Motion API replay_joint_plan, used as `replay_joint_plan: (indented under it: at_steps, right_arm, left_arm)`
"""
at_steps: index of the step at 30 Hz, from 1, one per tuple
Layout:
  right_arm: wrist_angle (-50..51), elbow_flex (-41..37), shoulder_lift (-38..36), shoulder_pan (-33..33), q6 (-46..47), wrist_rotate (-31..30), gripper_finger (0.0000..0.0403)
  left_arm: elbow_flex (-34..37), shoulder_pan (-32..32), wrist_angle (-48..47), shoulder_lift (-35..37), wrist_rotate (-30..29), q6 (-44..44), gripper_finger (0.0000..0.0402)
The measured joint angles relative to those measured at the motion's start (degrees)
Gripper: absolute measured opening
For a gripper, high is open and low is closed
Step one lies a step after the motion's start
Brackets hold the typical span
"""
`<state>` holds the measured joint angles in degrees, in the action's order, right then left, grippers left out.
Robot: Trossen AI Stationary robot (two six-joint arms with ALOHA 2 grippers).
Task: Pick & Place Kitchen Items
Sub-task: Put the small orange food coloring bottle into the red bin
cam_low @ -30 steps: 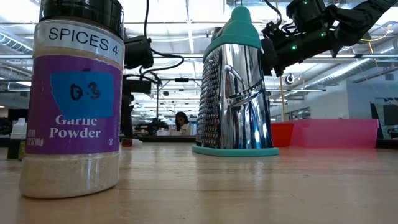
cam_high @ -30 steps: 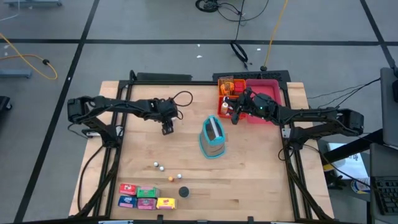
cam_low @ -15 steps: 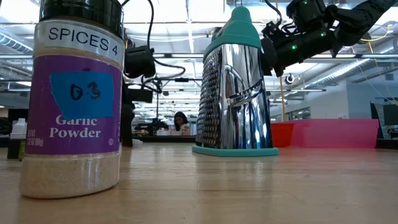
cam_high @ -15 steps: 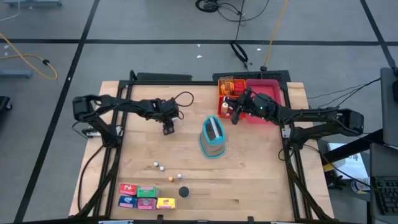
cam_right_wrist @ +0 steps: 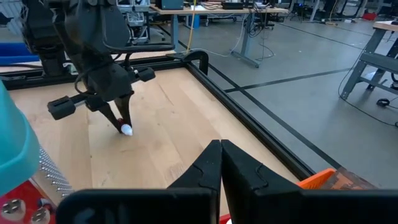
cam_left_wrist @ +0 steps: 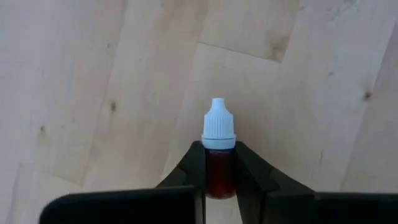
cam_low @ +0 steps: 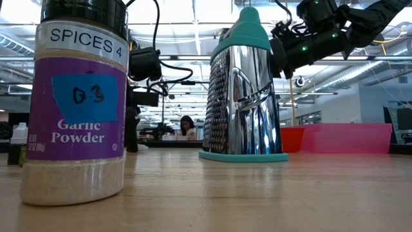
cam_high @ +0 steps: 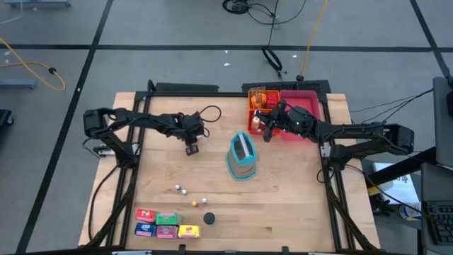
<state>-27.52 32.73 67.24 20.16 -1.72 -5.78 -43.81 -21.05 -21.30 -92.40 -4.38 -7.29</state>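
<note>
- Pale wooden table (cam_high: 283, 205) in a workshop with a grey floor: two dark robot arms reach in from opposite sides, a steel box grater with teal trim (cam_high: 242, 156) standing between them.
- Left gripper (cam_high: 191, 148), over the table's far-left part, pinches a tiny dropper bottle of dark red liquid with a white cap (cam_left_wrist: 217, 158); the fingers (cam_left_wrist: 191, 174) press its body from both sides.
- Bottle's long axis runs crosswise to the fingers, cap pointing sideways along the wood, as the right wrist view shows (cam_right_wrist: 125, 129).
- Right gripper (cam_high: 267, 134) hangs by the pink tray (cam_high: 311, 95), fingers pressed together, holding nothing.
- Judged from this, the left arm has the bottle and need only lift it.
</note>
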Motion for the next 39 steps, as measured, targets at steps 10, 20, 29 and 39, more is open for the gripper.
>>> replay_joint_plan:
  at_steps: [10, 20, 29, 39]
  right_arm:
    - [-2.8, 0.0, -0.02, 0.0, 0.31, 0.04, 0.0004]
    - [-10.42, 0.0, -0.04, -0.02, 2.51, 6.94, 0.0004]
    - [-17.75, 0.0, -0.08, -0.02, 4.7, 18.17, 0.0016]
    - [-23.98, 0.0, -0.07, -0.02, 7.08, 19.28, 0.0117]
  left_arm:
    - [-1.93, 0.62, -1.14, 2.38, -0.42, 2.89, 0.0048]
    - [-4.52, 0.82, 11.28, 16.39, 0.3, 2.88, 0.0038]
    - [-4.46, 2.92, 30.29, 19.13, 7.85, 1.64, 0.0036]
    - [-4.46, 6.59, 45.38, 16.65, 8.91, -0.07, 0.0036]
